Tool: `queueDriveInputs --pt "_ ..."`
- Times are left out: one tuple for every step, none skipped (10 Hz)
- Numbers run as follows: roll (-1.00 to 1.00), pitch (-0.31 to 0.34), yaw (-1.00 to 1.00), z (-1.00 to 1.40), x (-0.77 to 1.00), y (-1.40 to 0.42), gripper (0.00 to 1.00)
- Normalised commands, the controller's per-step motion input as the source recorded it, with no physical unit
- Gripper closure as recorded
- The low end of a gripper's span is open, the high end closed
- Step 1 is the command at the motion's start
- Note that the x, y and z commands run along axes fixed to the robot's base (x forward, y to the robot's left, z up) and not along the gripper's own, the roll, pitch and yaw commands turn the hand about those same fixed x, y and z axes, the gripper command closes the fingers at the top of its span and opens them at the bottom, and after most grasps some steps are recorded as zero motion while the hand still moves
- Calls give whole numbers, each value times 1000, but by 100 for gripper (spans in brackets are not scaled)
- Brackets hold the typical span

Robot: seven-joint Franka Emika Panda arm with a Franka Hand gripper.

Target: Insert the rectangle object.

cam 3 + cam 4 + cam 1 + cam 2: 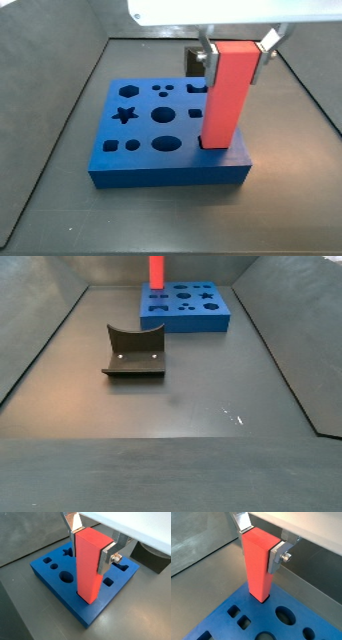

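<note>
The rectangle object is a long red bar (pixel 227 95), standing upright in both wrist views (pixel 89 567) (pixel 258 562). My gripper (pixel 238 50) is shut on its upper part, with a silver finger (pixel 105 558) on each side. The bar's lower end sits in a rectangular hole near one edge of the blue board (pixel 147 160), which shows in both wrist views (pixel 60 592) (pixel 231 627). In a side view only the bar's lower part (pixel 155 271) shows above the board (pixel 194 321); the gripper is out of that frame.
The board has several other shaped holes, among them a star (pixel 127 115) and circles (pixel 163 114). The dark fixture (pixel 134 351) stands on the grey floor apart from the board, and shows behind it in a side view (pixel 195 58). Dark walls ring the floor.
</note>
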Motion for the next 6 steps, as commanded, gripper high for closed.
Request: queueDriveInputs --pt "13 0 9 -203 11 0 100" --pt "4 -47 29 -211 -14 0 100" --pt "0 -94 26 -240 -163 0 100" --pt "0 -106 0 -226 -320 0 100" --pt "0 -101 0 -266 -337 0 100" --pt "-1 -114 -31 -297 -326 0 100"
